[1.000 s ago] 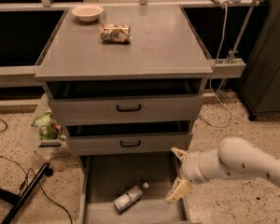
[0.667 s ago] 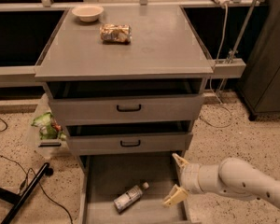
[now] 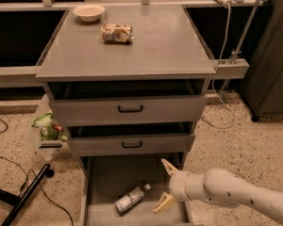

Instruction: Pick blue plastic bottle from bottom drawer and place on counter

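The blue plastic bottle point(image 3: 130, 199) lies on its side on the floor of the open bottom drawer point(image 3: 108, 175), cap pointing up and right. My gripper point(image 3: 166, 185) is open over the drawer's right part, just right of the bottle and apart from it. One pale finger point(image 3: 169, 166) points up, the other sits low near the drawer floor. It holds nothing. The counter point(image 3: 165, 46) is the flat grey top of the cabinet above.
A foil snack packet point(image 3: 117, 33) and a shallow bowl point(image 3: 88, 12) sit on the counter's back left. Two grey drawers with black handles point(image 3: 130, 108) stand slightly open above the bottom drawer. A green bag point(image 3: 48, 126) and black cables lie on the floor at left.
My arm has moved left and down toward the bottle, the gripper staying open. The bottle has not moved.
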Robot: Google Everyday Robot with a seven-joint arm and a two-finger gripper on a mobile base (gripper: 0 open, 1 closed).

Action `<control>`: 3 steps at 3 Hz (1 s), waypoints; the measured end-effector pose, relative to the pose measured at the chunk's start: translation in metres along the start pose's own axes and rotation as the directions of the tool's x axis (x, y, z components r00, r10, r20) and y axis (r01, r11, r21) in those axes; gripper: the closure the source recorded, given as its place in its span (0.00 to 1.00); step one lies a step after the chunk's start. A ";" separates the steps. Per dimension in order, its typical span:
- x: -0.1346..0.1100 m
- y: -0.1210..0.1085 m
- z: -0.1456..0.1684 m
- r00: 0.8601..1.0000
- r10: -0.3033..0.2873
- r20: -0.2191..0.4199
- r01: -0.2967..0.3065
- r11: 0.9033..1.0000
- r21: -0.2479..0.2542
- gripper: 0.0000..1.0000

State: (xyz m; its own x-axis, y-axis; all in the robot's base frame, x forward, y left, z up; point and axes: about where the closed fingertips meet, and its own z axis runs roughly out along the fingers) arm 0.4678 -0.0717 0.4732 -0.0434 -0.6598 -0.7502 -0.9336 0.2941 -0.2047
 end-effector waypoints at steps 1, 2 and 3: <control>-0.006 -0.004 -0.003 1.000 -0.019 -0.006 0.019 1.000 0.005 0.00; 0.005 0.013 0.024 0.999 -0.039 0.003 0.039 0.999 -0.036 0.00; 0.015 0.033 0.076 0.998 -0.057 0.031 0.059 0.996 -0.064 0.00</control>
State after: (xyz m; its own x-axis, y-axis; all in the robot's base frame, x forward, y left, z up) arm 0.4634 -0.0198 0.4076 0.0209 -0.6536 -0.7566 -0.9555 0.2097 -0.2076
